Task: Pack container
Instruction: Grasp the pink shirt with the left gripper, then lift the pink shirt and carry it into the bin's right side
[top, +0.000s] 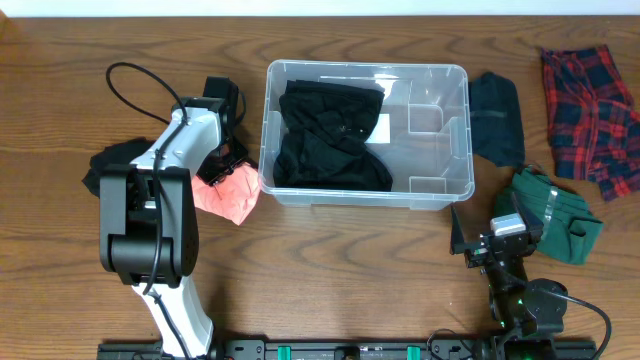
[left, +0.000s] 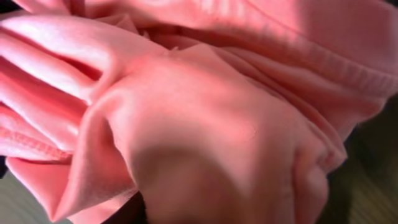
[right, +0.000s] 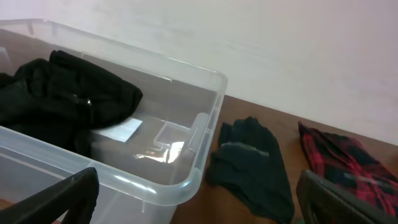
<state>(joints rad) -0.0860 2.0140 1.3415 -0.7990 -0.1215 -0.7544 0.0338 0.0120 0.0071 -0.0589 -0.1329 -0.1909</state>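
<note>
The left gripper (top: 225, 150) is down in the pink garment (top: 228, 198) on the surface (top: 330, 260); whether it grips the cloth cannot be told. The container (top: 300, 195) lies just to its right, long axis crosswise. The right gripper (top: 488, 235) stands wide open and empty.

Free container (top: 400, 165) floor beside black garment (top: 330, 135)
</note>
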